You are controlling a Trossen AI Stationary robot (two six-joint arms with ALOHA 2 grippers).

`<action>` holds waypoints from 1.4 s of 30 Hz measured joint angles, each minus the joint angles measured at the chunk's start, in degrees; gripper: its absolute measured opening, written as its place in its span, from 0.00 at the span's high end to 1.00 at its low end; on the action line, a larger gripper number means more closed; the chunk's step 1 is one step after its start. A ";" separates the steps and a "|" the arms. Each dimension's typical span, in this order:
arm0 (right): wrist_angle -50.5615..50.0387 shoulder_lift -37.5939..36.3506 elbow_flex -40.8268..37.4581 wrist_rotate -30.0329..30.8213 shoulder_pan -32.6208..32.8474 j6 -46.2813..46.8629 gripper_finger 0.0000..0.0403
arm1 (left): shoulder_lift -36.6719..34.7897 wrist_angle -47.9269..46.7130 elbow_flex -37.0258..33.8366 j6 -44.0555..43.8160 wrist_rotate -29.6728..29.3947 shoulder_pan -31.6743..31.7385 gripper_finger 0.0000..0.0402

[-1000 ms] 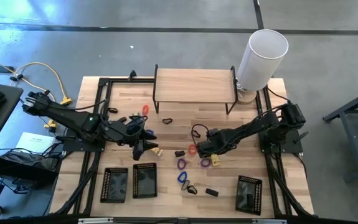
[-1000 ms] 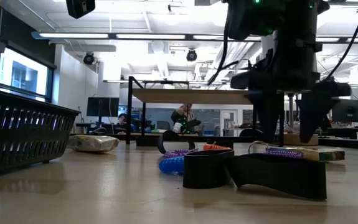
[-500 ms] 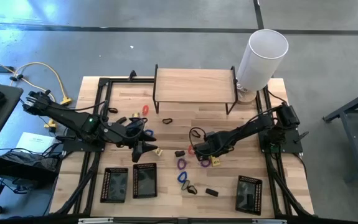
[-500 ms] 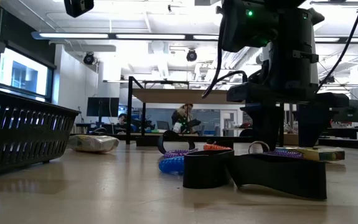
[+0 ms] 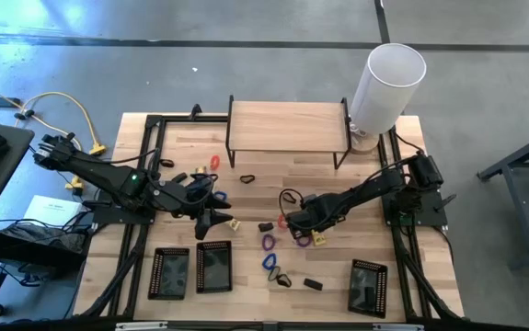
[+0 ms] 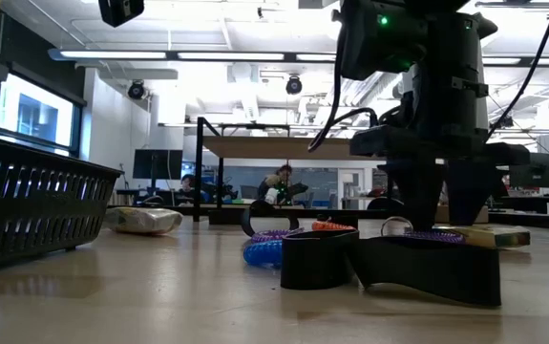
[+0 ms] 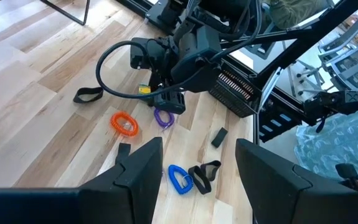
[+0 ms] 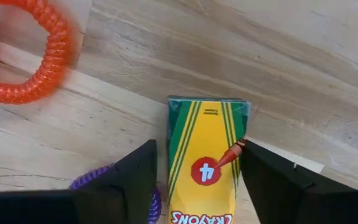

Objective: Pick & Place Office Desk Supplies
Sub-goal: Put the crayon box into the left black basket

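With its two fingers set either side of the crayon packet (image 8: 205, 162), the right gripper (image 5: 306, 230) is down at the table (image 5: 282, 188) near its middle, so the step in hand looks like the pick of that packet. The fingers stand apart with a sliver of wood showing between only one of them and the packet's long side; no squeeze shows yet, and the packet lies flat on the wood. An orange coil loop (image 8: 26, 59) lies just beside it, and a purple coil loop (image 8: 119, 193) nearly touches the inner finger, so a clean close should take the packet alone and leave both coils behind.

The next move, as I judge it, is to bring the fingers together on the packet's long sides, lift straight up, and carry it to one of the black mesh trays (image 5: 367, 285) along the near edge.

The left gripper (image 5: 211, 210) hovers above the table's left half, its fingers spread and holding nothing.

Other supplies are scattered on the middle of the table: a blue coil loop (image 5: 269, 262) and black clip-like pieces (image 5: 313, 284) toward the near edge.
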 joint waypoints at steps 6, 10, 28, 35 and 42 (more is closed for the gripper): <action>-0.12 -1.68 -0.26 0.06 0.00 -1.67 0.60 | 0.00 0.04 0.00 0.00 -0.26 0.00 0.51; -0.08 -2.22 -0.26 -0.18 0.30 -2.54 0.65 | 0.00 0.07 0.00 0.00 -0.26 0.00 0.51; 3.91 -13.03 8.79 -3.03 1.89 -11.23 0.63 | 0.02 3.72 0.02 0.57 -0.20 0.45 0.51; 15.81 -18.31 9.89 -7.02 0.91 -18.32 0.63 | 0.55 9.64 0.07 6.52 -0.26 2.58 0.51; 28.51 -19.59 9.94 -13.79 -0.13 -23.18 0.63 | 4.19 28.75 0.12 13.16 -0.46 2.34 0.51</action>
